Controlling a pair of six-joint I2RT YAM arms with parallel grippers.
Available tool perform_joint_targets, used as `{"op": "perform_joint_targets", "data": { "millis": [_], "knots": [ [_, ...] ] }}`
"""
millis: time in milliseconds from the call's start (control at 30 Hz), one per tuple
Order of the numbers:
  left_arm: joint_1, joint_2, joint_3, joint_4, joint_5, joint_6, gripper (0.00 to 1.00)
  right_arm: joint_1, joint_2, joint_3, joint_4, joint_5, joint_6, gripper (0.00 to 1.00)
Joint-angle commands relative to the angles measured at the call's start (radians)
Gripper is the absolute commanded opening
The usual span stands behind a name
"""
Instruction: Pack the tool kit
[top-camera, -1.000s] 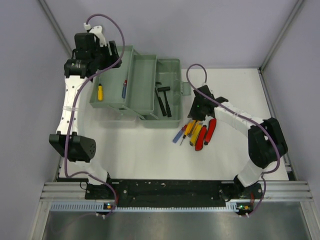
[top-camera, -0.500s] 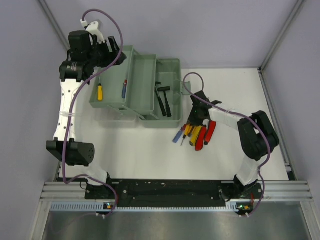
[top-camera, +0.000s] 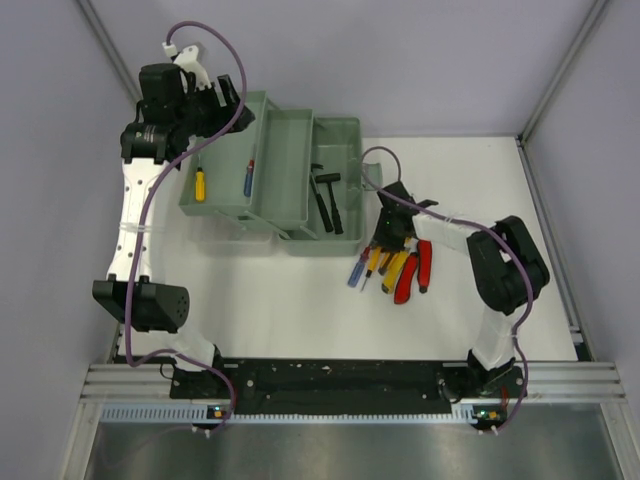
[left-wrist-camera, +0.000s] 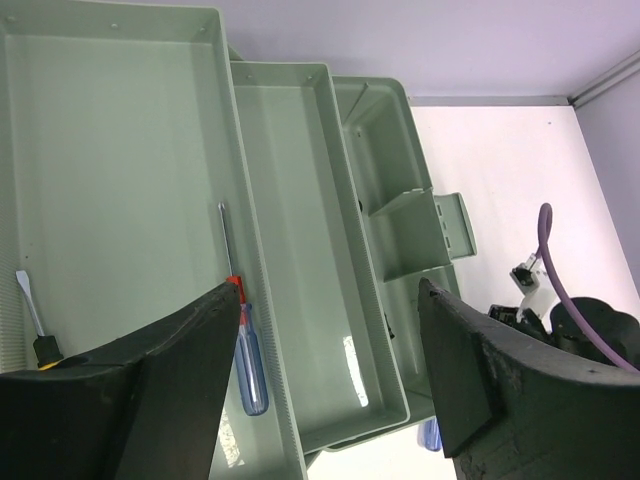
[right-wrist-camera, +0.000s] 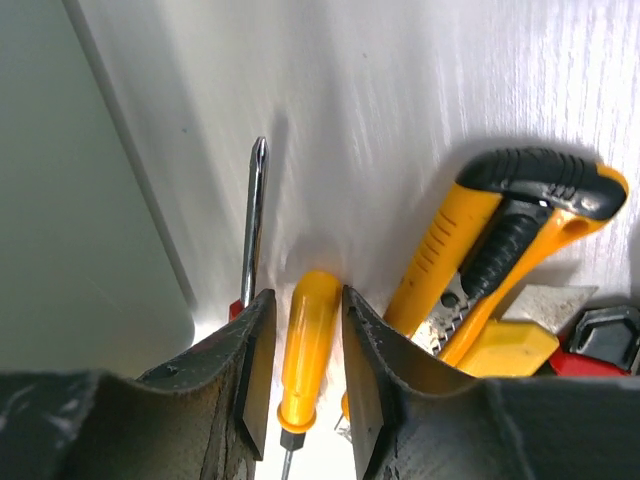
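The pale green toolbox (top-camera: 285, 160) stands unfolded at the back of the table. Its left tray holds a yellow-handled screwdriver (top-camera: 200, 184) and a blue-handled one (top-camera: 248, 178); black hammers (top-camera: 328, 198) lie in its base. My left gripper (top-camera: 215, 100) hovers open over that left tray, above the blue screwdriver (left-wrist-camera: 250, 365). My right gripper (top-camera: 385, 240) is down on the loose pile beside the box. It stands open (right-wrist-camera: 306, 295) with its jaws either side of a yellow screwdriver handle (right-wrist-camera: 305, 340), a slim gap showing on the left side.
Right of the jaws lies a yellow utility knife (right-wrist-camera: 450, 240); a second screwdriver's shaft (right-wrist-camera: 253, 220) lies to their left, near the toolbox wall (right-wrist-camera: 90, 200). Red utility knives and a blue screwdriver (top-camera: 356, 272) flank the pile. Frame rails border the table.
My right gripper has dropped onto the yellow screwdriver, its elbow swinging inwards. My left arm rose slightly at first, then held still.
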Motion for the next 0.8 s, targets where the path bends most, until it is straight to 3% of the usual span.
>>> {"op": "perform_joint_targets", "data": {
  "millis": [0, 300, 567, 767],
  "knots": [
    [0.006, -0.014, 0.004, 0.038, 0.008, 0.001, 0.76, 0.017, 0.075, 0.062, -0.067, 0.068, -0.073, 0.33],
    [0.006, -0.025, 0.009, 0.039, 0.008, 0.004, 0.77, 0.091, 0.088, 0.113, -0.150, 0.211, -0.130, 0.35],
    [0.006, -0.034, -0.011, 0.039, 0.006, 0.004, 0.77, 0.135, 0.062, 0.072, -0.155, 0.212, -0.127, 0.42],
    [0.008, -0.045, -0.034, 0.046, 0.000, 0.004, 0.77, 0.155, 0.062, 0.029, -0.168, 0.240, -0.101, 0.31]
  ]
}}
